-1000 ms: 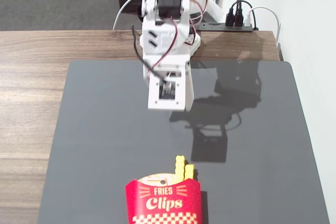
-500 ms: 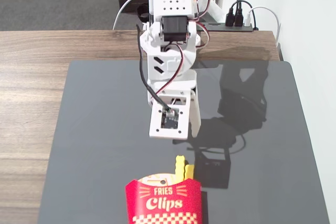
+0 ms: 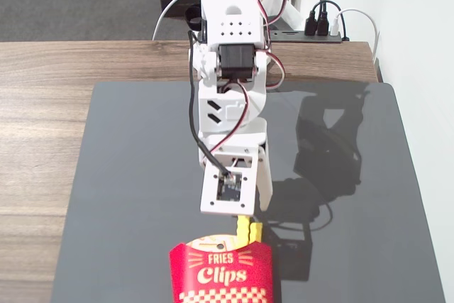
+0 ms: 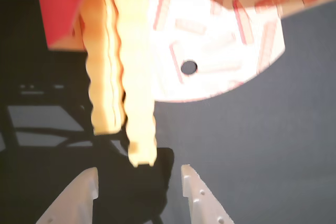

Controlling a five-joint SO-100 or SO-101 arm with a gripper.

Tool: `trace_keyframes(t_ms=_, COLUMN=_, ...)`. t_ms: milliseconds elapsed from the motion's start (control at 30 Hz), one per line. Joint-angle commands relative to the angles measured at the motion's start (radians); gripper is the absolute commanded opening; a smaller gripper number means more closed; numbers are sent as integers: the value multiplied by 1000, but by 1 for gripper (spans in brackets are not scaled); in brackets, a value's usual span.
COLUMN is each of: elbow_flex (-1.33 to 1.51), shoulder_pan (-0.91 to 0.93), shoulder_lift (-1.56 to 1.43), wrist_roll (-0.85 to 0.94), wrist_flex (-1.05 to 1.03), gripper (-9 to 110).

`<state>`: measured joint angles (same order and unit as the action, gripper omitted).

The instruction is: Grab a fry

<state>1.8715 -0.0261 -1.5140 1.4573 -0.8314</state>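
Pincer (image 4: 139, 182) is held open just near of the fry (image 4: 135, 77), which is seen standing in the red carton (image 3: 221, 273).

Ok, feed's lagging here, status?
Pincer open, empty. Long yellow crinkle plastic fry just ahead, in red carton. Second yellow fry alongside.

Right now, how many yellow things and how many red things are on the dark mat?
Yellow: 2, the longer wavy yellow plastic fry and the shorter wavy yellow plastic fry beside it.
Red: 1, the red cardboard "Fries Clips" carton holding both.
Total: 3
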Motion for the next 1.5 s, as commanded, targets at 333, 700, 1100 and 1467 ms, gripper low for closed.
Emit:
trace_keyframes(t_ms=333, elbow_flex=-137, shoulder_pan=-26, shoulder_lift=107, wrist_roll=-3, wrist_flex=2, gripper=19)
trace_keyframes(t_ms=700, elbow_flex=-167, shoulder_pan=-34, shoulder_lift=132, wrist_roll=-11, wrist_flex=3, gripper=9)
trace_keyframes(t_ms=1100, elbow_flex=-167, shoulder_pan=-44, shoulder_lift=137, wrist_roll=-29, wrist_flex=8, gripper=1)
trace_keyframes(t_ms=1467, elbow_flex=6, shoulder_pan=-58, shoulder_lift=-14, wrist_roll=-46, wrist_flex=5, gripper=1)
